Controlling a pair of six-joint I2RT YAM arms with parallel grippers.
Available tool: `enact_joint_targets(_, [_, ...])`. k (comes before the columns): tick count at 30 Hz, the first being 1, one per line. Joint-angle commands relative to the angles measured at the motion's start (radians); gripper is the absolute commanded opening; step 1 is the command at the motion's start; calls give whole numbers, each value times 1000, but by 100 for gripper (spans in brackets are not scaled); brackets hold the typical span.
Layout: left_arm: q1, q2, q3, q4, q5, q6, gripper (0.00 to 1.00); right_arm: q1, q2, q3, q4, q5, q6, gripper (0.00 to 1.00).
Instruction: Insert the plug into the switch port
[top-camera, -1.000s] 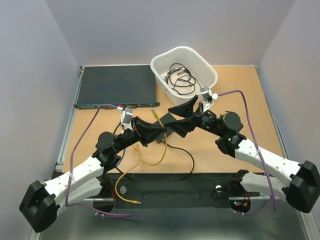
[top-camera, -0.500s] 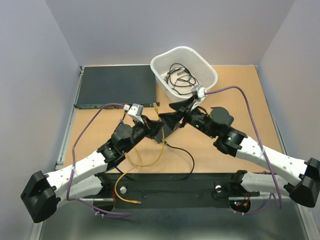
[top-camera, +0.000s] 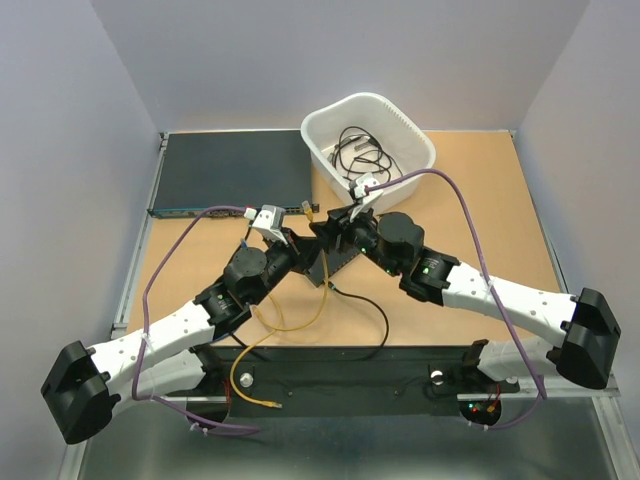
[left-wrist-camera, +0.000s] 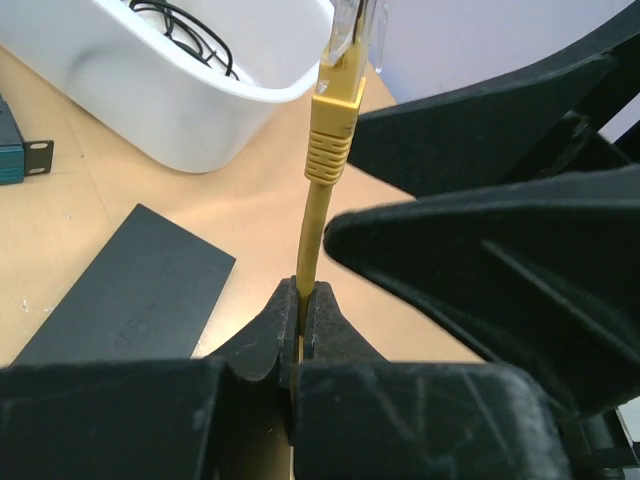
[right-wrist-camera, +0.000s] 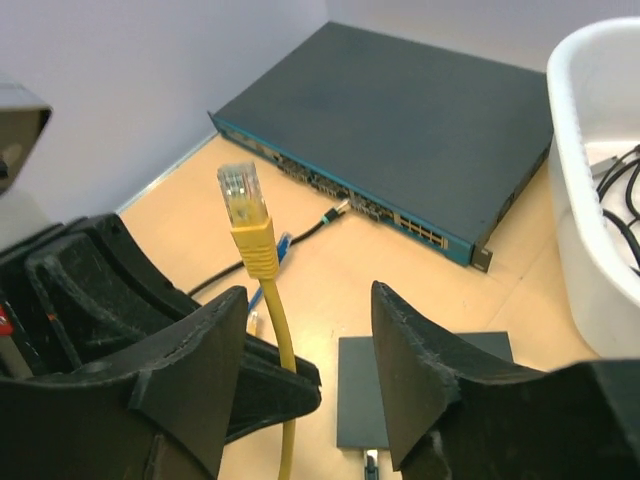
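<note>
The plug (left-wrist-camera: 345, 35) is a clear connector with a yellow boot, standing upright at the end of a yellow cable (right-wrist-camera: 275, 330). My left gripper (left-wrist-camera: 300, 295) is shut on that cable a short way below the boot. My right gripper (right-wrist-camera: 305, 300) is open, its fingers either side of the cable just under the plug (right-wrist-camera: 240, 195), the left finger closest. In the top view both grippers meet at the plug (top-camera: 305, 208). The small flat black box (right-wrist-camera: 420, 390) lies on the table below; its switch port row is not discernible from here, and one thin cable enters its near edge.
A wide dark rack unit (top-camera: 230, 170) sits at the back left with a black lead lying loose just in front (right-wrist-camera: 335, 212) of it. A white basket (top-camera: 368, 135) of black cables stands at the back centre. A blue plug (right-wrist-camera: 283, 245) and loose black cable (top-camera: 375, 315) lie on the table.
My right arm has swung left to the raised plug, and its jaws have narrowed around the cable. The left arm lowered the plug and moved it sideways, then held still.
</note>
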Motion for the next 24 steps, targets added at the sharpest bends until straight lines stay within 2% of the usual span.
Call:
enact_joint_targets(1, [-7,-2,40,27,-22,20,0,10,-17,22,122,36,-25,56])
enact_joint_targets(15, [-5,11,45,28,-24,27,0,10,43,59,141,11,-16,54])
enact_joint_targets(24, [-7,5,43,28,-27,28,0,10,57,70,149,19,-10,43])
